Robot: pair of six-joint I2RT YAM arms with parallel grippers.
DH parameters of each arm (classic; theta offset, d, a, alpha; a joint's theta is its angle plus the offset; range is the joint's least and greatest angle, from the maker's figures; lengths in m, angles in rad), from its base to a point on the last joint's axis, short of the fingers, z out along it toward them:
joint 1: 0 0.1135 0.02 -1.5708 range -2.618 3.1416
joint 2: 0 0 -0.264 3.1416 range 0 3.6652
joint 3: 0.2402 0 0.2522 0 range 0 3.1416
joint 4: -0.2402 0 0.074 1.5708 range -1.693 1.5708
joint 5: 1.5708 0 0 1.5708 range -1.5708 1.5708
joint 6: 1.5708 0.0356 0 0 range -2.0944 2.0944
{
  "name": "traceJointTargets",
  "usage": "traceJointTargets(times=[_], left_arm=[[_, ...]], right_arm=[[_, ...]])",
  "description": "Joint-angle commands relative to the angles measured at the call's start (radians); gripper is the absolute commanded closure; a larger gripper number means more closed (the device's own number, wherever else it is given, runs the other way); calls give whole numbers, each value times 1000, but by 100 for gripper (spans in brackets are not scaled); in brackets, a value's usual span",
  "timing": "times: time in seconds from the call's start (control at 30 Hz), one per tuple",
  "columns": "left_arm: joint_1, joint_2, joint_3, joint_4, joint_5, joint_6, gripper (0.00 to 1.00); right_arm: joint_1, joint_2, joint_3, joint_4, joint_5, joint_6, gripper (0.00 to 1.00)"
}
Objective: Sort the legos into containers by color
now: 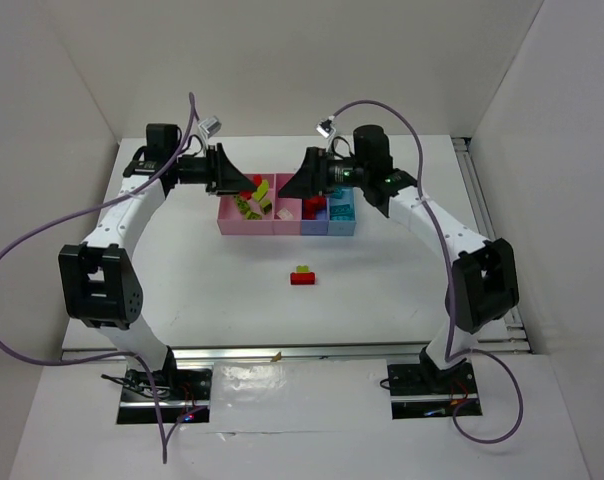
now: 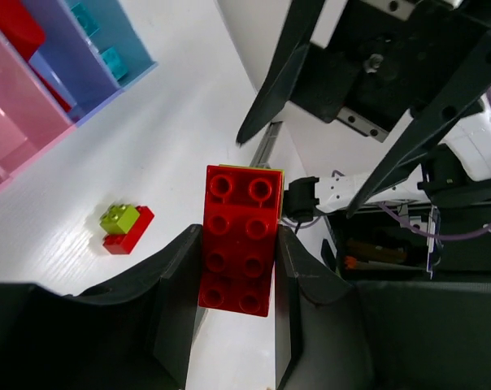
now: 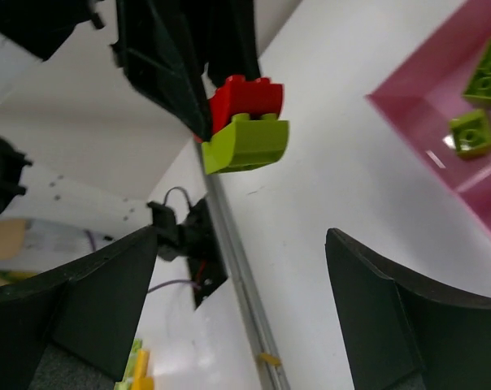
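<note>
Left fingers (image 2: 174,309) clenched either side of red lego (image 2: 239,244), right fingers (image 3: 396,317) spread apart

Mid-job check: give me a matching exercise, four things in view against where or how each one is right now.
Things:
1. left gripper
2. right gripper
3. small red-and-green stack
4. teal bricks

States:
a. in the light blue bin
b. open, empty
c. shut on a red brick joined to a green brick
d. on the table, outside the bins

Pairs: 1-c, 2-b, 3-d, 4-a
</note>
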Motion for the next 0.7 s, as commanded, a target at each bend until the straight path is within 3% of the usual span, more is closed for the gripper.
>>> traceJointTargets(times=[0.0,0.17,0.3,0.4,0.67], left_arm=[[4,-45,-2,110,96,-49,100],[4,-56,-21,135,96,-60,100],[-5,-65,-31,153,96,-71,100],[-5,-65,-31,153,96,-71,100],[-5,-74,-31,163,105,-71,100]], right_arm=[[9,36,32,175,-219,102,9],[19,61,-9,390,-266,275,9],[19,99,-9,514,-276,359,15],[28,143,3,526,-285,381,24],[46,174,13,569,-285,414,25]])
